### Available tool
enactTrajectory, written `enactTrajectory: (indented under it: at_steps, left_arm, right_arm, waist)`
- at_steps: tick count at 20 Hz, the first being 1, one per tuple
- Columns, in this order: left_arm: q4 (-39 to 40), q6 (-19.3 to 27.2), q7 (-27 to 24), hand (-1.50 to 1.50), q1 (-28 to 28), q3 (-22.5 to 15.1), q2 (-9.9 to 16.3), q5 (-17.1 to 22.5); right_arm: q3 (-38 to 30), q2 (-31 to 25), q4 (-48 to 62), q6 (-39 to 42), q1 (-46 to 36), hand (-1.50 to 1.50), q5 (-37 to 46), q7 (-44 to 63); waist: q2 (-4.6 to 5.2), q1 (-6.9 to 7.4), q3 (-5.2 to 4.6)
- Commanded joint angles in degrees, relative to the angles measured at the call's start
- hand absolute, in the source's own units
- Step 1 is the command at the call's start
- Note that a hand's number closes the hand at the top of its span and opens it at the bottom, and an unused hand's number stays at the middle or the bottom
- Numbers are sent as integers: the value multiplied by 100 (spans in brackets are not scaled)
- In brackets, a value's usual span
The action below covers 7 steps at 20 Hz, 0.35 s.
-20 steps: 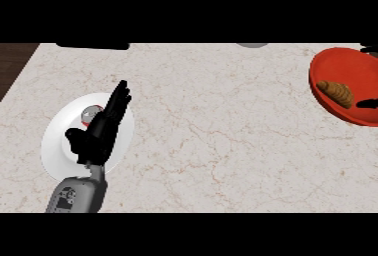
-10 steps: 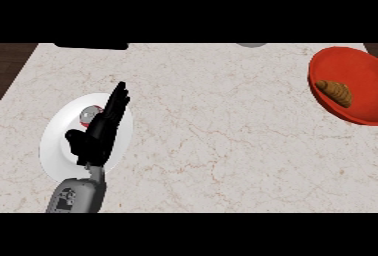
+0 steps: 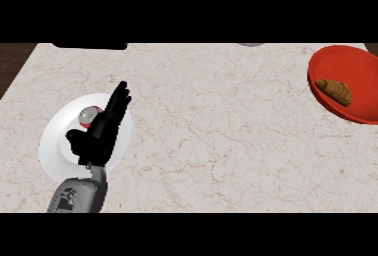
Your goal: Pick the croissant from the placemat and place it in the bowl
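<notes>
Head view: a pale marbled counter (image 3: 214, 145) fills the frame, with a dark floor strip showing past its far left corner.

At the left, a grey forearm (image 3: 77, 194) comes in from the near edge and ends in the black left hand (image 3: 96, 137). The hand is wide, with its fingers (image 3: 118, 100) straight and together, pointing to the far side and slightly right; the thumb (image 3: 74, 136) sticks out to the left. It holds nothing. The hand lies over a white round plate (image 3: 55, 145), covering the plate's right part. Just left of the fingers, on the plate's far part, sits a small round grey and red object (image 3: 88, 116); the hand partly hides it, and what it is cannot be told.

At the far right sits a red dish (image 3: 354, 107), cut by the frame's right edge. The task calls for a placemat and a bowl; this red shape is the only candidate there, and which of the two it is cannot be told. The brown croissant (image 3: 335, 91) lies on it, in its left part, well apart from the hand, with the bare counter between them.

Along the far edge, a dark flat object (image 3: 88, 46) shows at the left and a small grey shape (image 3: 251, 44) toward the right, both cut off.

The right hand shows nowhere.
</notes>
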Motion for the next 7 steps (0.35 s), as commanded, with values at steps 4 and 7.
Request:
enactTrajectory:
  at_steps: [4, 7]
  left_arm:
    - [-92, -75, 5, 0, 126, 16, 48, 63]
    - [-73, 1, 49, 0, -9, -1, 3, 5]
  right_arm:
    - [-47, -242, -191, 1553, 384, -150, -193, -774]
    - [-13, -212, -352, 1534, 547, -150, -239, -799]
  waist:
    - [-17, -8, 14]
    - [-6, -51, 18]
